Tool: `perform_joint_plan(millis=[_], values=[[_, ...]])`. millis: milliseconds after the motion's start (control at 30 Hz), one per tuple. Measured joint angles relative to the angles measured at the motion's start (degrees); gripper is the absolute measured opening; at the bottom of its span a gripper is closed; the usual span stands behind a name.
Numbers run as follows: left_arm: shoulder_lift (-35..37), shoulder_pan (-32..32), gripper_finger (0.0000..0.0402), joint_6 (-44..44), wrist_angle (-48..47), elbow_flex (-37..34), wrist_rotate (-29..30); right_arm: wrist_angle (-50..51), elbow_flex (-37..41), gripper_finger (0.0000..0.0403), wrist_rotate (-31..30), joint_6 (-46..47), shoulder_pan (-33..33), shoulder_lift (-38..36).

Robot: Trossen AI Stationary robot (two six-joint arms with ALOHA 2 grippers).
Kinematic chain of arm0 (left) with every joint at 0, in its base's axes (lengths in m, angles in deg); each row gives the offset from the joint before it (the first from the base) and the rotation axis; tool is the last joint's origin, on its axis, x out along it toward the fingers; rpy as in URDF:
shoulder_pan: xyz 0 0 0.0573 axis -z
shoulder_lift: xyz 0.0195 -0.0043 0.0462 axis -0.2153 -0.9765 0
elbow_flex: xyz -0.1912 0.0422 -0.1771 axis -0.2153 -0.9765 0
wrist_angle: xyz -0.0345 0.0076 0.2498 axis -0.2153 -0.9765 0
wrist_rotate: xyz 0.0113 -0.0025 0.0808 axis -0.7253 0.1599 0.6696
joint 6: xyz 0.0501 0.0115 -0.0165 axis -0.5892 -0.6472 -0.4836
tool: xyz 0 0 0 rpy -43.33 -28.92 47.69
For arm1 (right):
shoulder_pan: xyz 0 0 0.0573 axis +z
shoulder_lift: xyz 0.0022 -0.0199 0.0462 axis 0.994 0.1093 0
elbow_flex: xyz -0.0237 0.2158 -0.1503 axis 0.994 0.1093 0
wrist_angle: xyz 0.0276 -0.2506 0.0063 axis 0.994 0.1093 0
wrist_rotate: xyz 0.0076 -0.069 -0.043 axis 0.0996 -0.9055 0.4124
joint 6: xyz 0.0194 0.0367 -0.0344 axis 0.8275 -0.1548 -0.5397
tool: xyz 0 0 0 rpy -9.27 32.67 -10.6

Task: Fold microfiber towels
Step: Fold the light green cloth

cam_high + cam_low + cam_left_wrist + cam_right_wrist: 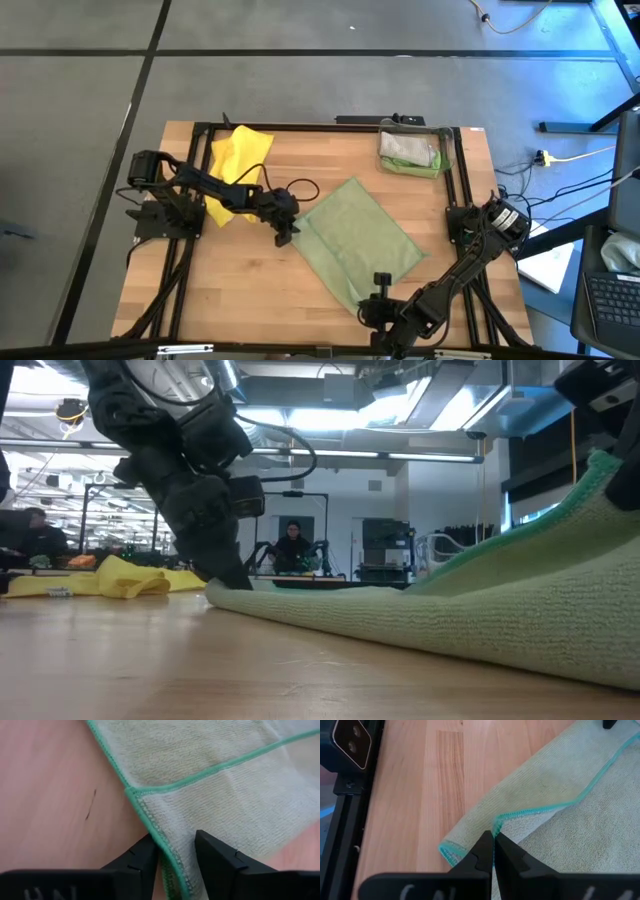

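Both end effectors are on the pale olive-green towel (360, 240): left end effector (175, 857) narrow around its edge, right end effector (493, 851) pinching a corner.

Grey floor (300, 90) with dark seams; beyond, bright ceiling lights (330, 420) over a workshop.

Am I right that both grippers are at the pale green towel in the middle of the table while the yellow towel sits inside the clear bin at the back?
Not quite. The yellow towel lies on the table behind the left gripper, not in the clear bin, as the high view shows. Both grippers, the right gripper included, are indeed at the pale green towel.
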Motion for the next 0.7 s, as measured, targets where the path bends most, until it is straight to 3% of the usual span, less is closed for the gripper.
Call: perform_joint_plan(millis=[233,700], values=[[0.2,3.3,0.0104,2.8,-0.7,0.0,4.0,0.0,0.0,0.0011,0.0,0.1,0.5,0.0],[0.3,6.9,0.0072,-7.1,-1.0,-0.1,13.4,0.0,0.0,0.0011,0.0,0.1,0.5,0.0]])
